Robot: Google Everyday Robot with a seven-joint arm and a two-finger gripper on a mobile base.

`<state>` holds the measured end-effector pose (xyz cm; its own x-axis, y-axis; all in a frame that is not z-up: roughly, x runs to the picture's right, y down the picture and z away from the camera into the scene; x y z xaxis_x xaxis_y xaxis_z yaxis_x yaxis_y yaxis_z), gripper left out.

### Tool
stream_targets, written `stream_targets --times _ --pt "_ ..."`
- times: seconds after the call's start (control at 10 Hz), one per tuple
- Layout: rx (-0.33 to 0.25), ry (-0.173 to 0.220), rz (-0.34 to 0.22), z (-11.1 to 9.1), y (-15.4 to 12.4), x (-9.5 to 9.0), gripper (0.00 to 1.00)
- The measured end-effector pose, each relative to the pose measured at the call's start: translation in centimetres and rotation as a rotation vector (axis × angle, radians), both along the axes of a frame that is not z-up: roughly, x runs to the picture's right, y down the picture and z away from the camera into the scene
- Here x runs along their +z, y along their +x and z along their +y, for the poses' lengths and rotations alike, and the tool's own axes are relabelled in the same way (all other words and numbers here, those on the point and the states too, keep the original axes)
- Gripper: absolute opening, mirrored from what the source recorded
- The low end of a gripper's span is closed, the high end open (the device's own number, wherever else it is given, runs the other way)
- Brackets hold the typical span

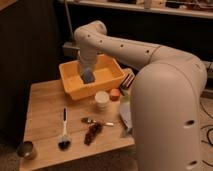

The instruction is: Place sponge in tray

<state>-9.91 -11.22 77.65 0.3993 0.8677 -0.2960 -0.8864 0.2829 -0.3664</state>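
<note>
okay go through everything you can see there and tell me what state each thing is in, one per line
gripper: shut on the sponge, over the tray
sponge: held above the tray's inside, not yet released
tray: upright on the table, open top
white cup: standing upright beside the tray
orange lid: lying flat by the cup
brush: lying flat on the table
small metal cup: upright at the table's near corner
</note>
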Motion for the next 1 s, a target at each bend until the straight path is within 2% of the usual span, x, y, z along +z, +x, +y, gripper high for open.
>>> stream_targets --times 0.2,0.4,0.9,1.0 --pt "0.066 0.023 -0.019 -1.9 0.4 1.7 0.00" --pt "0.113 0.036 -0.030 -2.5 0.5 2.3 0.00" --pt "0.112 0.034 -0.030 -2.4 0.4 2.3 0.01" --pt "0.111 0.033 -0.030 -2.4 0.4 2.3 0.09"
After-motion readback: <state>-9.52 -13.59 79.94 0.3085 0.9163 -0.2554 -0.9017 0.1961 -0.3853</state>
